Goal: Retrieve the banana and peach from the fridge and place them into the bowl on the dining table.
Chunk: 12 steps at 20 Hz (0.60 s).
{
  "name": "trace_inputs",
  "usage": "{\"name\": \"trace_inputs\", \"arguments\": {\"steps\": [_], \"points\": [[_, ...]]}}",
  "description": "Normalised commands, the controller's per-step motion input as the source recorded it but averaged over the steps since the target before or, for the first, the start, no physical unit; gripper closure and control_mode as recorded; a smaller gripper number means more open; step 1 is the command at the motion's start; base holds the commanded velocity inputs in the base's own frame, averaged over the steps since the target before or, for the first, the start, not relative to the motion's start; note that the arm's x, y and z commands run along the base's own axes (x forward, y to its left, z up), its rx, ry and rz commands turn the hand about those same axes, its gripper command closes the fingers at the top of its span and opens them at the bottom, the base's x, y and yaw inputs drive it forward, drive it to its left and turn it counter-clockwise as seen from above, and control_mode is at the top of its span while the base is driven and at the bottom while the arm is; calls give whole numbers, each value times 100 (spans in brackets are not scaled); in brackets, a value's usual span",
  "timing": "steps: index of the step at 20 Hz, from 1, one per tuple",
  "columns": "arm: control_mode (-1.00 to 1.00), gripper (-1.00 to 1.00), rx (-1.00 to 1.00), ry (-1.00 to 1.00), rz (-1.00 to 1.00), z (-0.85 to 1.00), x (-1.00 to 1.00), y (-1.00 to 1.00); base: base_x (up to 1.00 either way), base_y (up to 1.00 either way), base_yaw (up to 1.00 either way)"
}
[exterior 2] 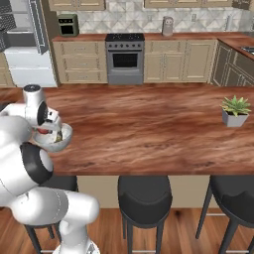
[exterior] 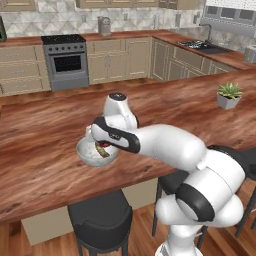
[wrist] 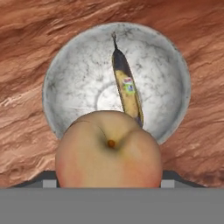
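My gripper (wrist: 109,181) is shut on the peach (wrist: 108,151), a round orange-pink fruit that looms large at the bottom of the hand view. Directly beneath it the light grey bowl (wrist: 74,70) rests on the reddish-brown dining table (wrist: 26,39). Inside the bowl lies the banana (wrist: 127,92), dark olive-brown with a small sticker. From the base cameras the gripper (exterior: 102,144) hovers just over the bowl (exterior: 86,155), where the banana (exterior: 104,152) shows as a dark streak. In the right base view the bowl (exterior 2: 55,143) sits near the table's left end. The fridge (exterior 2: 27,64) stands at the far left.
A potted succulent (exterior: 229,95) stands on the table to the right, also visible as the plant (exterior 2: 235,111). Dark round stools (exterior: 100,217) line the near side of the table. A stove (exterior: 64,60) and tan cabinets run along the back wall.
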Motion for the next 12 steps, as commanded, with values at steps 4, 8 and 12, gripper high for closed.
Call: {"name": "trace_inputs", "arguments": {"steps": [4,8,12], "points": [[-100,100,-1,0,-4,-8,19,8,0,0,0],[-100,100,0,0,-5,0,51,12,0,0,0],[-100,100,0,0,-5,-6,38,13,0,0,0]]}}
